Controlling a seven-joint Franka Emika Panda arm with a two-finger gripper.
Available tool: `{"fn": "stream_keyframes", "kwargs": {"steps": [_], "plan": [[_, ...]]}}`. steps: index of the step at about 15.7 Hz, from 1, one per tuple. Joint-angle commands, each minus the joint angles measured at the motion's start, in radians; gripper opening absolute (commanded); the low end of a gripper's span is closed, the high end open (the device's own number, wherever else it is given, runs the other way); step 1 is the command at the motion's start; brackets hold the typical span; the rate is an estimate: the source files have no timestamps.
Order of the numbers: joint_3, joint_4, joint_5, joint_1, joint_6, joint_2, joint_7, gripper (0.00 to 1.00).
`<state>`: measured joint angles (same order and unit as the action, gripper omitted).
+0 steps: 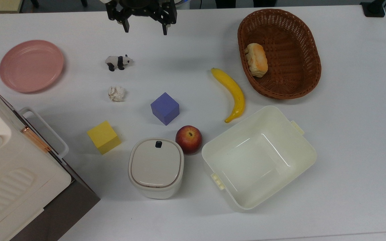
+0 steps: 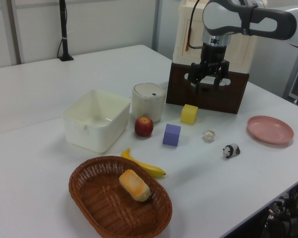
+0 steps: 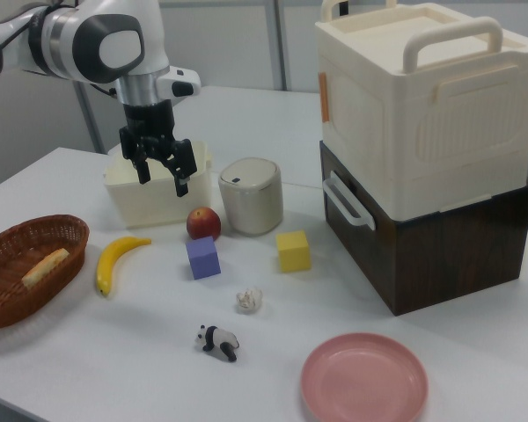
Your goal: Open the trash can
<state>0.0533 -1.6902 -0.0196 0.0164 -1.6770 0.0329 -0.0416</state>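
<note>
From the top view, the gripper (image 1: 145, 29) is hanging at the upper edge of the white table (image 1: 354, 134), its two fingers spread wide with nothing between them. Well below it, the trash can (image 1: 156, 167) is sitting with its beige lid shut and the black button (image 1: 158, 144) facing up. A red apple (image 1: 189, 139) is sitting just beside the can on the top view's right, with a cream tub (image 1: 258, 157) past it. A yellow cube (image 1: 104, 137) is lying near the can on the top view's left, a purple cube (image 1: 165, 108) above it.

From the left view, the gripper (image 2: 207, 86) is hovering in the air in front of a stacked cream-and-brown box (image 2: 208, 64), fingers parted and pointing down. The trash can (image 2: 148, 102) is standing between the tub (image 2: 97, 120) and the box, lid closed, with the apple (image 2: 144, 126) in front of it.

From the right view, the gripper (image 3: 163, 178) is hanging open above the table, in front of the tub (image 3: 150, 195). The trash can (image 3: 251, 195) is standing to the right view's right of it, apart from it, the apple (image 3: 204, 223) close by its base. A toy panda (image 3: 219, 341) and a pink plate (image 3: 363, 379) are lying nearer this side.
</note>
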Motion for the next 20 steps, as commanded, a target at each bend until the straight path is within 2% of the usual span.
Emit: {"fn": "stream_keyframes", "kwargs": {"steps": [1, 3, 4, 11, 15, 18, 20], "plan": [[0.0, 0.017, 0.013, 0.001, 0.016, 0.005, 0.014, 0.66], [0.0, 0.014, 0.012, -0.001, -0.028, 0.005, 0.025, 0.15], [0.0, 0.014, 0.009, -0.001, -0.05, 0.007, 0.025, 0.0], [0.0, 0.015, 0.01, 0.001, -0.064, 0.015, 0.014, 0.0], [0.0, 0.014, 0.004, 0.001, -0.131, 0.021, 0.012, 0.0], [0.0, 0.024, -0.003, 0.004, -0.238, 0.07, 0.006, 0.0], [-0.003, 0.026, 0.003, 0.005, -0.344, 0.123, -0.053, 0.0]]}}
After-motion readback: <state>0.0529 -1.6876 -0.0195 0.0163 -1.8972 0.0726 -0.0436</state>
